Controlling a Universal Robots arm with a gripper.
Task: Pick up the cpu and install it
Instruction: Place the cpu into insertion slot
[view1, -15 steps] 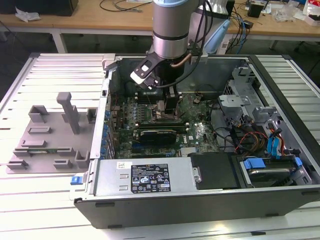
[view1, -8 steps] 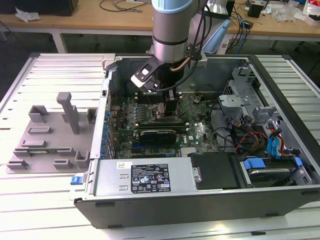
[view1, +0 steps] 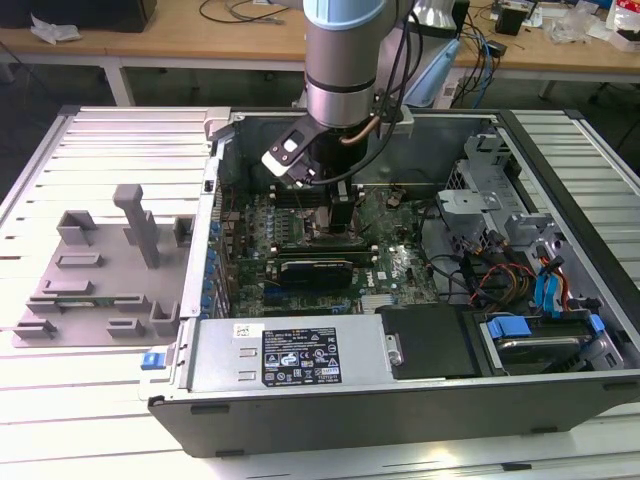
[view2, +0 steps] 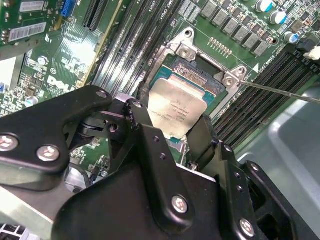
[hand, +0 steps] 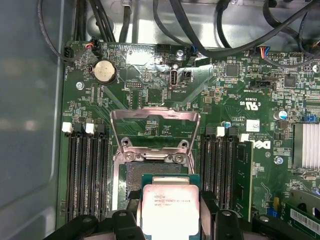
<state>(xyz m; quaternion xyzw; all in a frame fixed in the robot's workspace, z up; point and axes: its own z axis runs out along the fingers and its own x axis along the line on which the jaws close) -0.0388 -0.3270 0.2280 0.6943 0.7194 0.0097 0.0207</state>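
My fingers (view2: 201, 139) grip the cpu (view2: 175, 107) by two edges over the open socket (hand: 132, 182). In the exterior view, the grey tray (view1: 100, 292) lies at my nine o'clock.

Silver-grey cpu (view2: 176, 106), black end effector (view2: 168, 120) — green motherboard (hand: 210, 102).

A robotics lab — an opened computer case (view1: 400, 412) is lying on a slatted metal bench (view1: 110, 140), cables (view1: 236, 12) trailing over wooden benches (view1: 180, 38) behind.

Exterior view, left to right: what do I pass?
Grey tray with upright blocks → robot arm reaching down into the open computer case → blue-tabbed drive bay.
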